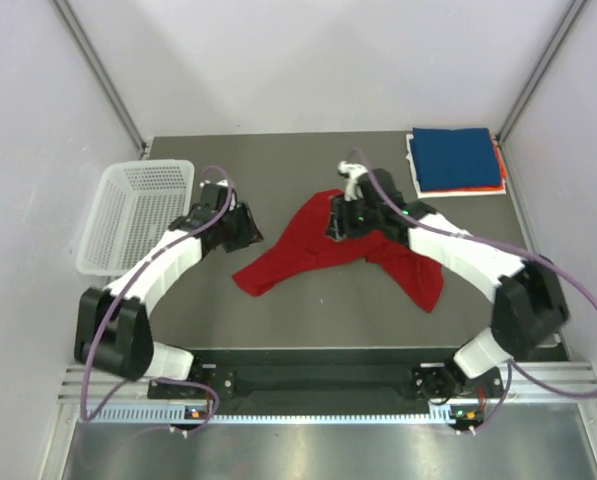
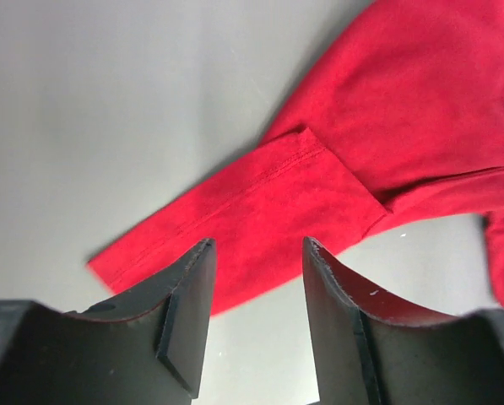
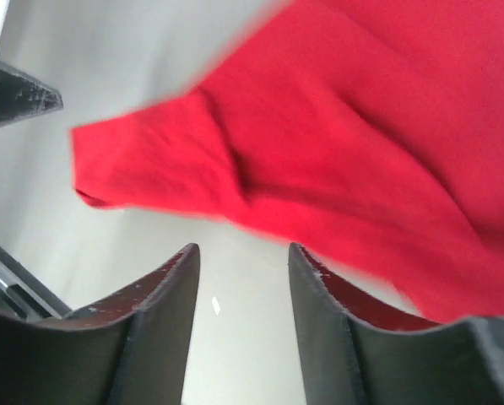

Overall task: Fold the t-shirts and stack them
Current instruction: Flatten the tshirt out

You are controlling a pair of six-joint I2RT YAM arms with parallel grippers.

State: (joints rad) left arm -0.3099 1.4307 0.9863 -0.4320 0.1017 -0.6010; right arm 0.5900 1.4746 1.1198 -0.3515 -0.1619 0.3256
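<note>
Right gripper over red t-shirt, jaws apart

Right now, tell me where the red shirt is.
Top view: the red shirt lies crumpled mid-table, between the basket at left and the folded stack at far right.

red t-shirt soft matt cloth, basket wht mesh plastic
</note>
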